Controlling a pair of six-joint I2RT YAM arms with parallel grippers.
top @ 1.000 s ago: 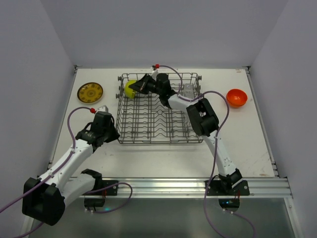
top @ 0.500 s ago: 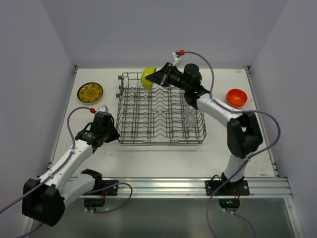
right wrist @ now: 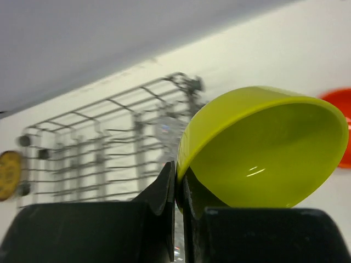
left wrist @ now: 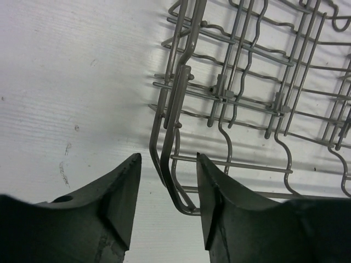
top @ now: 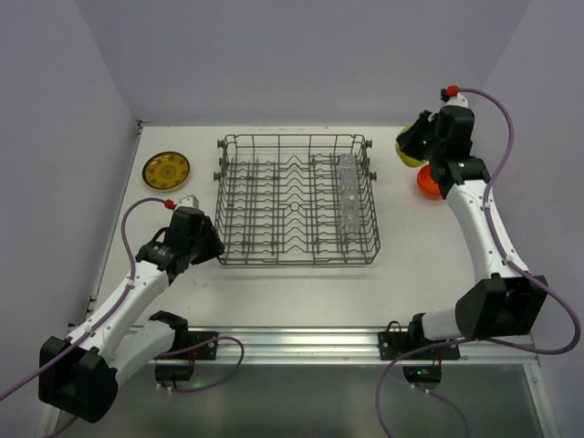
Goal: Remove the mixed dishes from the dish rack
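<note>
Yellow-green bowl (right wrist: 263,150) is pinched by its rim in the right end effector (right wrist: 179,189), the two fingers pressed together on the bowl wall with only the thin rim between them. Bowl is tilted, its hollow facing the right wrist camera. In the top view the bowl (top: 406,149) is carried above the far right part of the bench (top: 301,287), to the right of the dish rack (top: 294,199) and clear of it.

Just past the bowl, partly covered by the right end effector (top: 419,144) in the top view, an orange bowl (top: 427,183) rests on the bench; in the wrist view its edge (right wrist: 340,123) shows right of the held bowl.

Clear glasses (top: 349,192) lie in a row in the right section of the rack, well to the left of the right end effector. The other rack sections show only bare tines.

Left end effector (left wrist: 167,192) is partly open, holding nothing; its fingers stand either side of the rack's near-left corner wire (left wrist: 178,118), not touching it. In the top view it (top: 206,246) sits just beside the rack's left edge.

A patterned plate (top: 166,170) lies face up on the bench, beyond the left end effector, left of the rack.
</note>
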